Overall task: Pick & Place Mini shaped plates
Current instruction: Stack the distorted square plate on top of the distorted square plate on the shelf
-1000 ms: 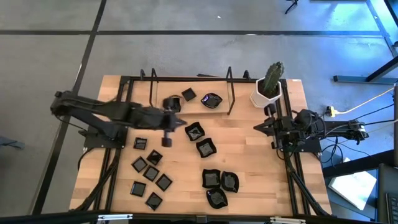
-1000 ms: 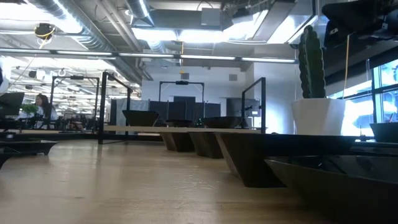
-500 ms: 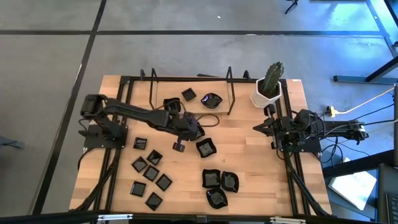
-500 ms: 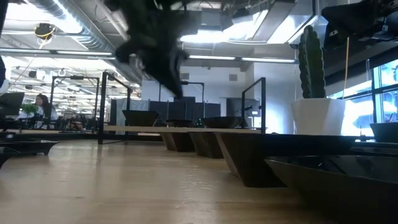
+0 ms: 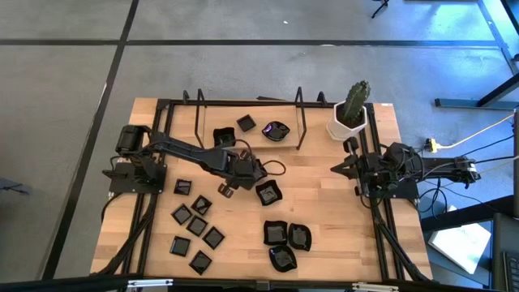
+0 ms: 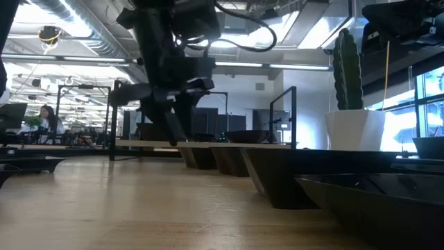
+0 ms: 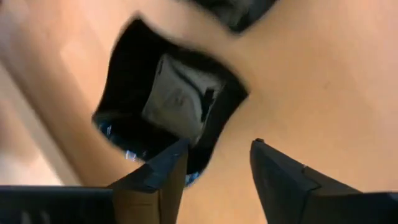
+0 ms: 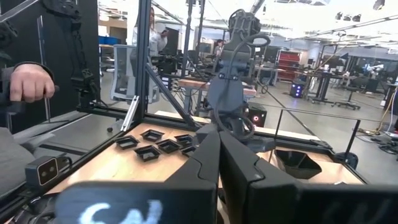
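Note:
Many mini shaped plates, glossy black, lie about the wooden table: small squares [image 5: 197, 225] at the near left, wavy-edged ones [image 5: 276, 233] at the near middle, and a few [image 5: 276, 130] at the far side. My left gripper [image 5: 250, 170] [image 7: 217, 146] is open and points down over a wavy raised-rim plate [image 7: 168, 112] at the table's middle. One finger [image 7: 163, 171] stands over the plate's rim and the other [image 7: 280, 177] over bare wood beside it. My right gripper [image 8: 217, 146] is shut and waits at the table's right side. My left gripper comes at the wavy plate from above with its fingers on either side of one rim [image 7: 208, 146]. I cannot tell whether a finger touches it. The plate lies flat on the table.
A white pot with a cactus [image 5: 349, 122] stands at the far right corner. Black frame rails [image 5: 300, 122] rise along the far edge. Another wavy plate [image 5: 268, 193] lies just near of my left gripper. A person's hand [image 8: 28, 81] shows beyond the table.
My left gripper has come almost straight down over the wavy plate at the middle, tipping to point more steeply down. No plate has moved.

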Robot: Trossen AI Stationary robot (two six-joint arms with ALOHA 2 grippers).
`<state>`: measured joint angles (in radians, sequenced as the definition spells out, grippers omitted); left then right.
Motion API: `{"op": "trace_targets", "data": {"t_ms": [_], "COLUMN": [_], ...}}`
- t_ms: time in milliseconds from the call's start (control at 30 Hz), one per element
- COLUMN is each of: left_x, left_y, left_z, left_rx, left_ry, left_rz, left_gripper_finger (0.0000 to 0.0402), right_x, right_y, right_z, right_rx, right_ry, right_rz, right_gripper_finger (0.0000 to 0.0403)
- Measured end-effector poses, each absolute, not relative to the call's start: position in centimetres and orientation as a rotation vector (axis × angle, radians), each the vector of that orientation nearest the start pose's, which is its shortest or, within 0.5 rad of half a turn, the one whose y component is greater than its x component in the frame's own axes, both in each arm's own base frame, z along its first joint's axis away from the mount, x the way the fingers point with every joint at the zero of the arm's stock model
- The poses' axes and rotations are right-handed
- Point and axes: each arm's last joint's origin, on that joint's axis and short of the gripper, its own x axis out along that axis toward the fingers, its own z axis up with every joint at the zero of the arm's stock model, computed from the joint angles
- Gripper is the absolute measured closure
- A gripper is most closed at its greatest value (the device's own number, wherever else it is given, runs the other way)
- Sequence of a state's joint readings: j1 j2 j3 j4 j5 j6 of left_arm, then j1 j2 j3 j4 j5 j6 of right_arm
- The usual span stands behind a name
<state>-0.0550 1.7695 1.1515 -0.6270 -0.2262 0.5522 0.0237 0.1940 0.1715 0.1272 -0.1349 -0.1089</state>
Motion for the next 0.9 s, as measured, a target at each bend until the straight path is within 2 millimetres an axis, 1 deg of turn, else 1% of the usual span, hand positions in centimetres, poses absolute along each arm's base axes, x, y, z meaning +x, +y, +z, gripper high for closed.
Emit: {"op": "trace_targets", "data": {"t_ms": [67,200,333,500,633,767,900], "left_x": [33.9,33.9,34.1,34.9,35.3,35.2,35.0], "left_y": [-1.2,-1.3,-1.4,-1.3,-1.2,-1.2,-1.1], "left_z": [17.7,17.1,16.1,14.5,13.9,14.0,14.2], "left_rx": [0.670,0.661,0.688,0.712,0.756,0.770,0.773], "left_ry": [1.252,1.269,1.290,1.298,1.295,1.305,1.316], "left_rz": [-0.179,-0.219,-0.258,-0.267,-0.235,-0.220,-0.217], "left_gripper_finger": [0.0220,0.0211,0.0210,0.0214,0.0215,0.0231,0.0267], "right_x": [10.3,10.3,10.3,10.3,10.3,10.3,10.3], "right_y": [0.6,0.6,0.6,0.6,0.6,0.6,0.6], "right_z": [21.9,21.9,21.9,21.9,21.9,21.9,21.9], "right_rx": [-0.113,-0.115,-0.115,-0.115,-0.115,-0.117,-0.119], "right_ry": [-0.113,-0.113,-0.113,-0.113,-0.113,-0.113,-0.113], "right_rz": [0.152,0.152,0.152,0.152,0.152,0.152,0.152], "right_gripper_finger": [0.0393,0.0393,0.0393,0.0393,0.0393,0.0393,0.0393]}}
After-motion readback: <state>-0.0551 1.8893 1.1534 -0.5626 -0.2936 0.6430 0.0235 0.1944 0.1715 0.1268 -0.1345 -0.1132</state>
